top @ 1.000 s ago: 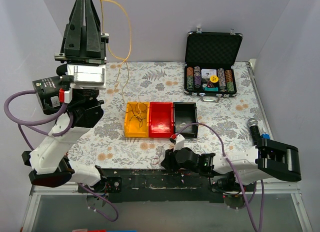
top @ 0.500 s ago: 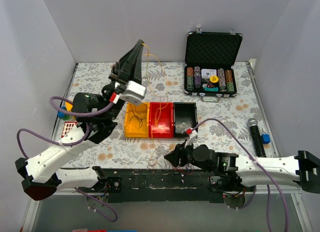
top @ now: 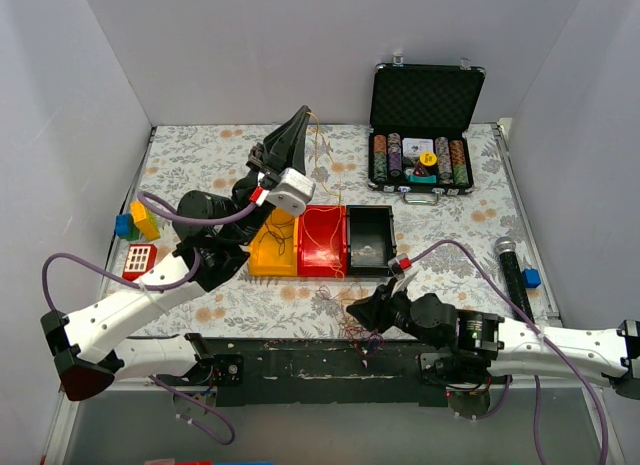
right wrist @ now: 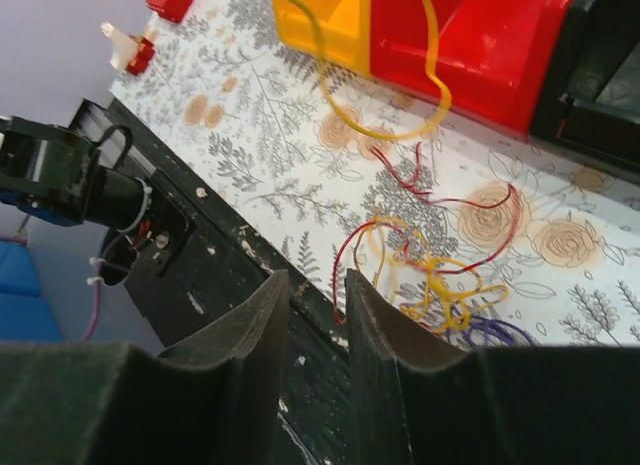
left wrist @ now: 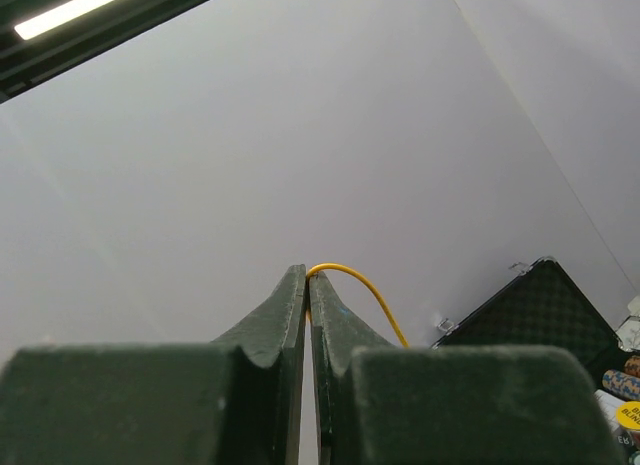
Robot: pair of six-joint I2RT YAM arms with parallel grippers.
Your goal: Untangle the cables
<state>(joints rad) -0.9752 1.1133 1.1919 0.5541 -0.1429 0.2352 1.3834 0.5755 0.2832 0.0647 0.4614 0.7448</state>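
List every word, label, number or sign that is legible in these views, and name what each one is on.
No text can be read in full.
Yellow round sticker inside the poker chip case: dark lettering, too small from above, cut off and blurred in the left wrist view.
White card in the same case: print too blurred to read.
No other writing shows.
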